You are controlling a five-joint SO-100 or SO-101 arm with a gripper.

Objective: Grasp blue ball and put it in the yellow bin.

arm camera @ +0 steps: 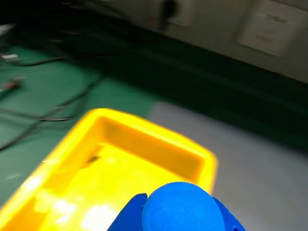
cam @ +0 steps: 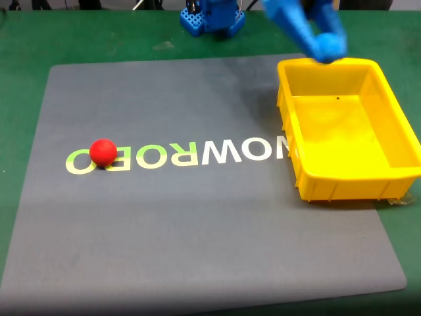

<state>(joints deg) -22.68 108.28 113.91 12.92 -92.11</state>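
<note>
In the wrist view the blue ball (arm camera: 179,208) sits at the bottom edge, pinched between my blue fingers (arm camera: 129,216). My gripper (arm camera: 178,222) is shut on it. Below and beyond it lies the yellow bin (arm camera: 144,132), open and with nothing inside. In the fixed view my gripper (cam: 327,49) hangs over the far rim of the yellow bin (cam: 309,178), which stands at the right edge of the mat. There the ball blends with the blue fingers, so I cannot pick it out separately.
A red ball (cam: 102,152) rests on the left of the grey mat (cam: 197,224), on the printed lettering. The arm's blue base (cam: 212,16) stands at the back centre. Cables (arm camera: 43,115) lie on the green table beyond the bin.
</note>
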